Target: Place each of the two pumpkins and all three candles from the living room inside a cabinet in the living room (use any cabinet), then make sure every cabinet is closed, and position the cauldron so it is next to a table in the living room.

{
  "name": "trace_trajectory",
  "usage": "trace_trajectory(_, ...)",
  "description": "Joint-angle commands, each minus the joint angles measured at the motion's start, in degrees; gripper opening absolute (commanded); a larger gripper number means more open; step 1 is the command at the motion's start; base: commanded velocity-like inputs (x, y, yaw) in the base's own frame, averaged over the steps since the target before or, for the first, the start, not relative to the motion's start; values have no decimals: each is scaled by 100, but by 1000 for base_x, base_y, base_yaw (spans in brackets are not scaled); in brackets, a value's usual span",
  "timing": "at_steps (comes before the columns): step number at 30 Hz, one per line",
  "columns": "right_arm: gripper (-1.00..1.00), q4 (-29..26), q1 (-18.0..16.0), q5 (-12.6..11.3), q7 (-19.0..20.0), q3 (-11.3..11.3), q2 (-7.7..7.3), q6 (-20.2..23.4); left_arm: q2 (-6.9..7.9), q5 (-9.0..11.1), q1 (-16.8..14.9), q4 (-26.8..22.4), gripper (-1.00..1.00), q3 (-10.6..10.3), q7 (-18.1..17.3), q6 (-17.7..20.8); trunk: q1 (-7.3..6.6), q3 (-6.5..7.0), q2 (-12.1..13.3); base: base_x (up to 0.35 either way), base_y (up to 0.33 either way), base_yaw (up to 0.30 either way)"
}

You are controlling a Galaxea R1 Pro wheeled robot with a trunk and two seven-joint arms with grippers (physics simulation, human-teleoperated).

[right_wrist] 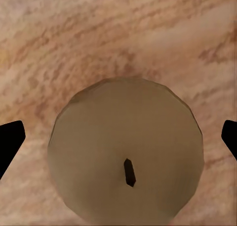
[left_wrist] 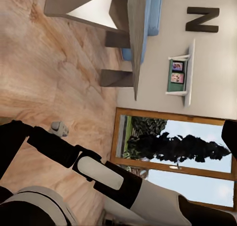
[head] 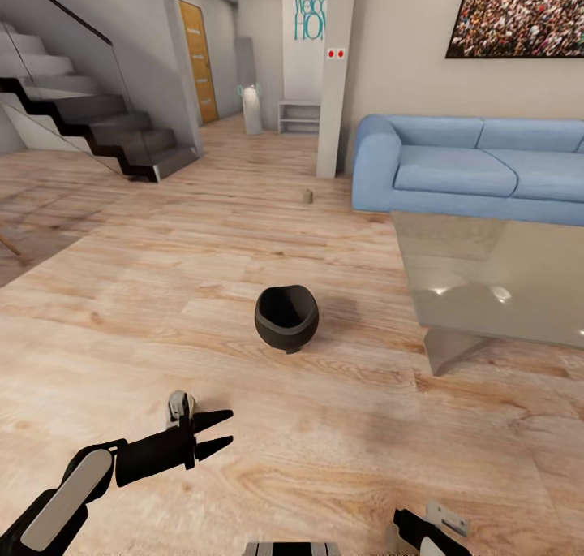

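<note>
Right wrist view: candle (right_wrist: 126, 152) seen from above, wick off-centre, standing on wood floor (right_wrist: 98, 33). Right gripper (right_wrist: 121, 139) fingers spread wide, one dark fingertip (right_wrist: 9, 139) on each side of the candle, both apart from its rim with bare floor between.

Head view: left gripper (head: 217, 431) low over the floor, fingers spread wide, holding nothing. Cauldron (head: 286, 317) ahead of those fingers, well apart, upright on open floor. Table (head: 495, 284) beside the cauldron, a strip of floor between the pot and the glass edge. Second candle (head: 307, 196) far beyond the cauldron, near the sofa (head: 454, 170) arm. Wide bare floor from the left fingers out to the stairs (head: 97, 126).
</note>
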Motion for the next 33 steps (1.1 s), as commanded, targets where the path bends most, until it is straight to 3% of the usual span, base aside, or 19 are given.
trace_trajectory(1, 100, -9, -2, -58, -23, 52, -3, -25, 4, -8, -4, 2, 100, -12, -30, 9, 1, -27, -3, 0, 0, 0)
trace_trajectory(10, 100, -13, -2, -54, -21, 60, 2, -50, -1, -8, -4, -4, 100, -23, -30, 9, 24, -227, -15, 0, 0, 0)
trace_trajectory(33, 100, 4, -10, -45, -20, 90, 6, -51, -5, -8, -4, -4, 100, -29, -30, 9, 35, -315, -21, 0, 0, 0)
